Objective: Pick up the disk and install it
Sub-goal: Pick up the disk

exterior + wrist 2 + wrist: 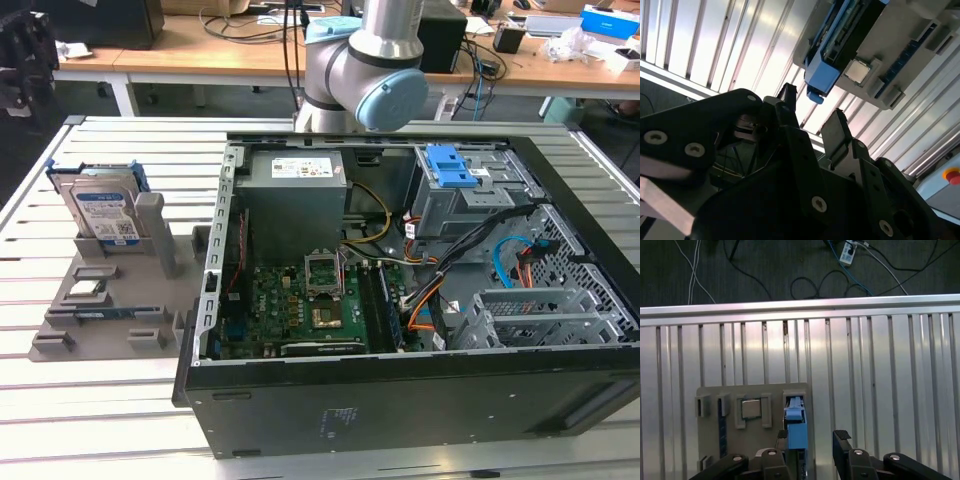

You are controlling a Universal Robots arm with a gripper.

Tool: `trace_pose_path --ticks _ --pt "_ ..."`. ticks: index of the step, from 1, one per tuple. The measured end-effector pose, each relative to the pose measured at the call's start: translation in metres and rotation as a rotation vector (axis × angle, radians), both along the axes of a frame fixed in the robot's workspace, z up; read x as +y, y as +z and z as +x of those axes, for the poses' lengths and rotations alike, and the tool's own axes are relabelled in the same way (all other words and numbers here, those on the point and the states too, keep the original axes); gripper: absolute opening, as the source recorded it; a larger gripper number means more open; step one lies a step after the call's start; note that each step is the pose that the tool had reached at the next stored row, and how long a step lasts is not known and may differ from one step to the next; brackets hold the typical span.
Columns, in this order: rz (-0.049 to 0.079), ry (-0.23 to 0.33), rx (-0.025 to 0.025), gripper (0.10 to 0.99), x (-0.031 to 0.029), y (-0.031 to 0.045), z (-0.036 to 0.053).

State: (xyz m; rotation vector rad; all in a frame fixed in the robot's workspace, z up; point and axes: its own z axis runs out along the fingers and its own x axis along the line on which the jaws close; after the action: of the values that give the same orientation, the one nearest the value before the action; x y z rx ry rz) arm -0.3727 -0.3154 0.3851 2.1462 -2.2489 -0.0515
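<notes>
We find the disk [102, 210] upright in its grey rack [90, 330], presumably for edge access; pincer [812, 440] nearby, agape, empty.

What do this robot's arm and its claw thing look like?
The arm is a silver-grey metal tube with rounded light-blue joint caps. The gripper is matte black, with two blocky fingers on angular linkages dotted with silver screw heads.

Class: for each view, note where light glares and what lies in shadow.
Exterior view: even room light, the case interior shaded. Second wrist view: the gripper is near-black against glare on the table slats. First wrist view: bright streaks on the slats, dark floor beyond.
</notes>
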Motion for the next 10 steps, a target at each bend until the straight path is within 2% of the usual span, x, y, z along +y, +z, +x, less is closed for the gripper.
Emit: trace_pose_path --ticks 10 --pt "0.0 0.0 0.0 0.478 0.0 -0.0078 0.0"
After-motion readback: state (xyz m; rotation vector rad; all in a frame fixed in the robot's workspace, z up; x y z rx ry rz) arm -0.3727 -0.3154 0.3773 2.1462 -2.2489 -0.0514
